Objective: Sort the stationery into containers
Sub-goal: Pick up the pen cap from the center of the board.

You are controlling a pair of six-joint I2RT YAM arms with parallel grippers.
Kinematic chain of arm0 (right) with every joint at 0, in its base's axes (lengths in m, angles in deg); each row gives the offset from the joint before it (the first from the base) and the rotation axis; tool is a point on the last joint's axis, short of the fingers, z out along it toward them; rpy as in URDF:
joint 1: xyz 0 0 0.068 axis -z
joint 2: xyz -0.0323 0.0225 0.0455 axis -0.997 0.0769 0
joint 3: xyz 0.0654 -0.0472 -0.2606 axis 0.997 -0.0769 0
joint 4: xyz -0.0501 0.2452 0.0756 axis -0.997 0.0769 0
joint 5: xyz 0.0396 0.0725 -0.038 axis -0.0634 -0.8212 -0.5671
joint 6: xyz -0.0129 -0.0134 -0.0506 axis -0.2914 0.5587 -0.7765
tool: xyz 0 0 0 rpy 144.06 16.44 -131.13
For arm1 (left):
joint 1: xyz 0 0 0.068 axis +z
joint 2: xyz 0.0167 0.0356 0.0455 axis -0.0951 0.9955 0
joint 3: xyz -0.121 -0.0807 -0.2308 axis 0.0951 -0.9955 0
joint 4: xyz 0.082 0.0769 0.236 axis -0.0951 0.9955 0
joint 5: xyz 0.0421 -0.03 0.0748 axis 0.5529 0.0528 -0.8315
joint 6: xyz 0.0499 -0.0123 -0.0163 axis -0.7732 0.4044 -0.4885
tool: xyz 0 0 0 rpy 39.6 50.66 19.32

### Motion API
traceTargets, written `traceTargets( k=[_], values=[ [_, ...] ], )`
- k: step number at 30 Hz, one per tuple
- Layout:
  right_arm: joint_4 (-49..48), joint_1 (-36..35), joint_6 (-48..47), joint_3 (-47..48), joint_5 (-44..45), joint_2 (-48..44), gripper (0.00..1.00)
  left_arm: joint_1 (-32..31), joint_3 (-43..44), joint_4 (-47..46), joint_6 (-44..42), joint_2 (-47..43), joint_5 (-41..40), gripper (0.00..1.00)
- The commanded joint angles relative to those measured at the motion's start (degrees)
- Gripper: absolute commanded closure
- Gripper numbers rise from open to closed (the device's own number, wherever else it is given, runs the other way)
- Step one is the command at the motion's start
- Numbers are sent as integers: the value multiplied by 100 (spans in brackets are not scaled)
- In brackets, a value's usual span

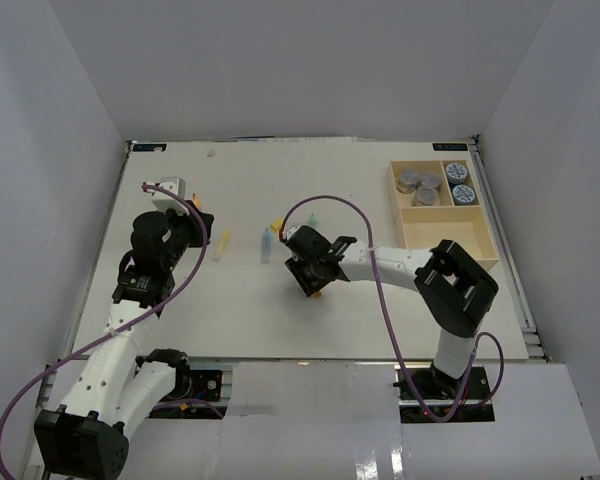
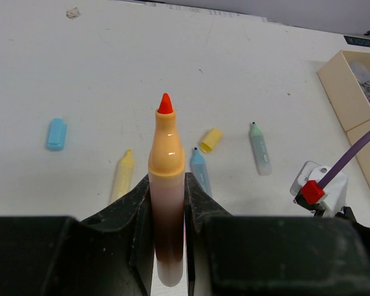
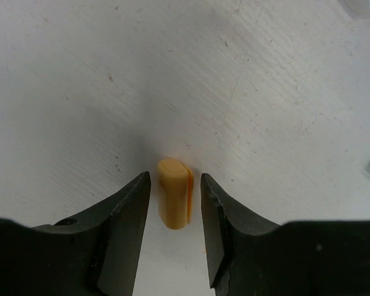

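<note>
An orange marker cap [image 3: 174, 192] lies on the white table [image 1: 380, 320] at the centre of the frame, between the parted fingers of the right gripper [image 3: 176, 231], which stand either side of it without gripping. The left gripper [image 2: 167, 231], at the left of the top view, is clamped on an uncapped orange marker [image 2: 166, 185] with its red tip pointing away.

Sorting looks partly done. The wooden tray [image 1: 480, 235] at the upper right holds grey rolls [image 1: 420, 184] in one small section and blue-and-white patterned rolls [image 1: 459, 181] in the next; its larger section looks bare. Left out on the table: a yellow marker [image 2: 123, 174], blue marker [image 2: 200, 169], green marker [image 2: 259, 149], yellow cap [image 2: 211, 140] and blue cap [image 2: 56, 134].
</note>
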Motion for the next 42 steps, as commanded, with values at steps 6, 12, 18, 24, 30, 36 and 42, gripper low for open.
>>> traceTargets(
  k=[6, 12, 18, 24, 30, 36, 42],
  values=[
    [372, 7, -315, 487, -304, 229, 56, 24, 38, -62, -55, -59, 106, 87],
    [575, 7, -359, 708, -286, 501, 57, 15, 38, -62, -55, -42, 106, 87],
    [689, 25, -377, 690, -216, 519, 61, 15, 38, -53, -55, -42, 115, 87],
    [794, 51, -403, 611, -154, 335, 78, 15, 38, -53, -64, -7, 203, 87],
    [628, 51, -403, 611, -14, -472, 92, 15, 12, -263, -160, 116, 1130, 86],
    [22, 51, -526, 620, 381, -1966, 92, 7, 143, -799, 41, 581, 3224, 85],
    [-1226, 121, -869, 558, 777, -3057, 92, -493, 774, -1249, 244, 1135, 4395, 85]
  ],
)
